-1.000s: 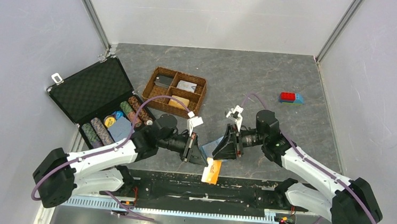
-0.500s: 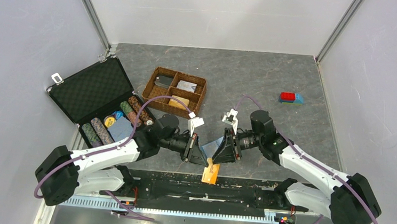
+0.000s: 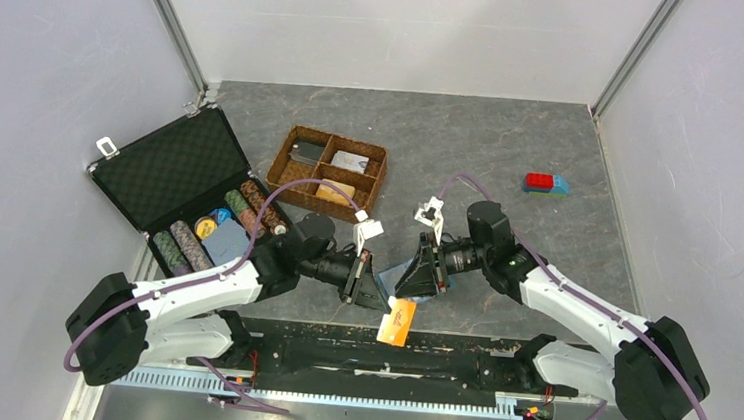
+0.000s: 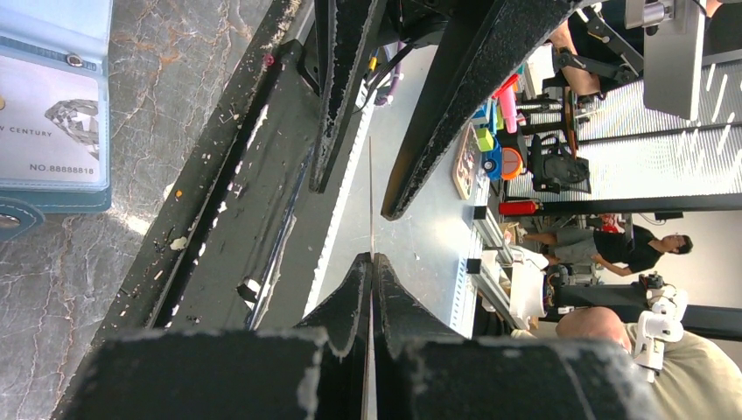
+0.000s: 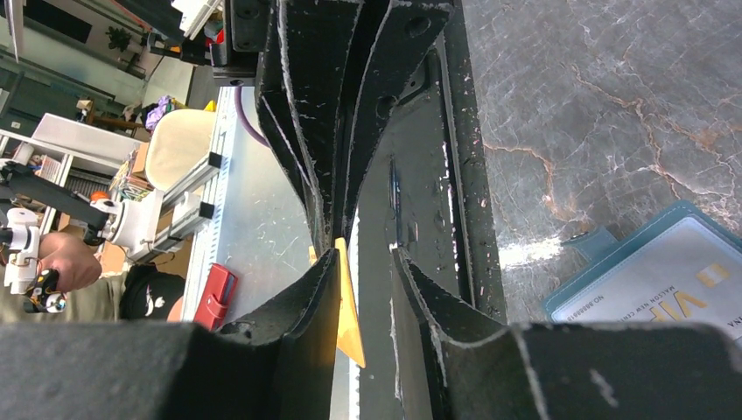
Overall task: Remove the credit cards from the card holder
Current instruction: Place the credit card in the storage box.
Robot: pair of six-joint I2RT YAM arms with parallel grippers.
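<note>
Left tool (image 4: 371,259) was pressed shut on the orange card (image 3: 396,320). It pinched the card by one end, so the rest hung out past its tips, over the black rail (image 3: 437,351) at the near edge of the bench (image 3: 514,141). From that wrist the card showed only as a hairline, thin and stiff. Right tool (image 5: 366,255) faced it tip to tip, jaws apart with a clear gap, and the card's orange corner showed between them. As far as I could see, it gripped nothing.

The card holder (image 4: 44,26) lay open and flat on the bench beneath the right tool, pale blue inside with a darker teal border. By my reckoning one card was out. At least one more, a glossy white card (image 5: 678,284) with gold lettering, sat under clear plastic in the holder and was yet to be pulled. The bench was grey and veined like marble.
</note>
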